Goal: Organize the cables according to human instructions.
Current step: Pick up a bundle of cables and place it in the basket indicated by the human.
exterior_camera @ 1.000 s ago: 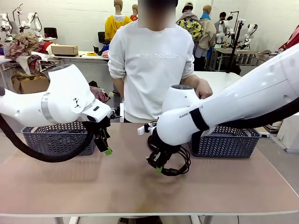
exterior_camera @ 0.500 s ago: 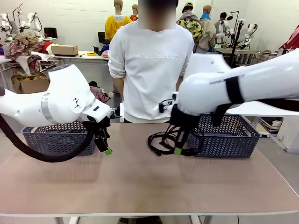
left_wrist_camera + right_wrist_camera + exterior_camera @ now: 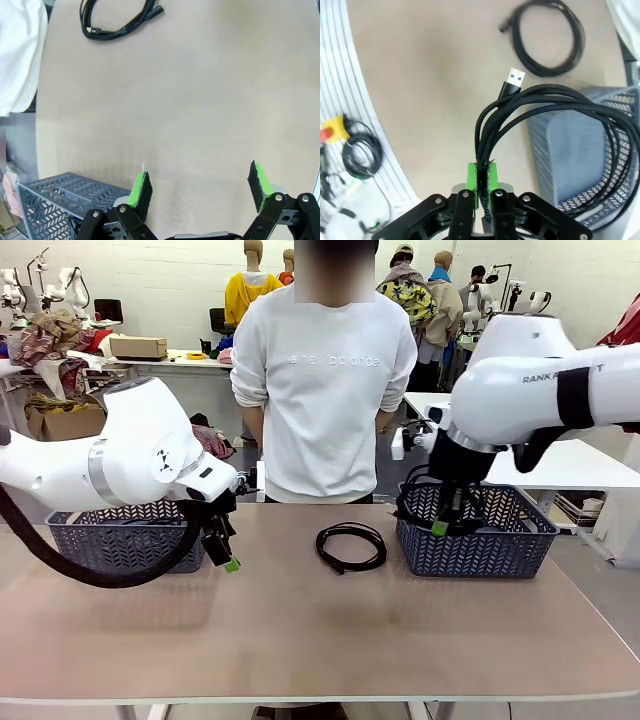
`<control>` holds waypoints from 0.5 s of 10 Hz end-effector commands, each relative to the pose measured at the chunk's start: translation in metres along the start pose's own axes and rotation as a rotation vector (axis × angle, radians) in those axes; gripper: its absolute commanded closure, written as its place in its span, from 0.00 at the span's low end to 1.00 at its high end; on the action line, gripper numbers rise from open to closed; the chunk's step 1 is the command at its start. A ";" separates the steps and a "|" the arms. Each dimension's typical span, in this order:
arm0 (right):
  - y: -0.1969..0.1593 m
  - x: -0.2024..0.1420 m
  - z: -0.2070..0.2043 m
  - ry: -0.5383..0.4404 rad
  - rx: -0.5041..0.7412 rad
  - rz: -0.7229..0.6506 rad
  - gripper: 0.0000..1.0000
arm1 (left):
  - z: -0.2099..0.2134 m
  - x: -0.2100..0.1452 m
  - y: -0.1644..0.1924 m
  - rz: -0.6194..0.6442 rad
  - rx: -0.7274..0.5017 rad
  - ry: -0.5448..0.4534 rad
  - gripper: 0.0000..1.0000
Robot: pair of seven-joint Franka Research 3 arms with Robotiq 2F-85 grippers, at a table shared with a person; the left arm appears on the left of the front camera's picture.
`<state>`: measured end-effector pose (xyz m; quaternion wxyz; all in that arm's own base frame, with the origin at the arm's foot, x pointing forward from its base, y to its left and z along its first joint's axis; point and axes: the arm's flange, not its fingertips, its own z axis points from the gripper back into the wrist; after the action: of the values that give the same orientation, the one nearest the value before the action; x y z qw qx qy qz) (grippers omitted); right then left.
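The right fingers [image 3: 471,184] pinch shut on a coiled black braided USB cable [image 3: 550,94], which hangs over the grey basket [image 3: 470,550] at the surface's [image 3: 300,640] 2 o'clock. A second coiled cable [image 3: 351,545] lies flat just beside that basket, at its 9 o'clock. The left fingers [image 3: 140,189] gape wide and empty above bare surface, with another basket [image 3: 100,535] at their 9 o'clock

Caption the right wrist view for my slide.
Right gripper clamps a coiled braided cable, USB plug showing, partly over the grey basket.

Baskets along the table's [image 3: 300,640] far edge
A cable [image 3: 351,546] lies between the left basket [image 3: 110,540] and right basket [image 3: 480,550]; a person [image 3: 325,390] stands behind.
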<state>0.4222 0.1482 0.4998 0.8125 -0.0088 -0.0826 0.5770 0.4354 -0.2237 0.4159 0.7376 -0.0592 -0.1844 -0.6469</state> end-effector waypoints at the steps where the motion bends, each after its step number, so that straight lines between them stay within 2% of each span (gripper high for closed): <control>1: -0.029 -0.024 -0.015 0.003 -0.095 0.085 1.00 | 0.001 -0.001 0.000 0.001 -0.002 0.001 0.00; 5: -0.092 -0.051 -0.041 -0.027 -0.015 0.182 1.00 | 0.001 -0.001 0.000 0.001 -0.002 0.001 0.00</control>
<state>0.4814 0.0766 0.4585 0.7700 -0.0347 -0.0879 0.6310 0.4354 -0.2237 0.4160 0.7376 -0.0592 -0.1844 -0.6469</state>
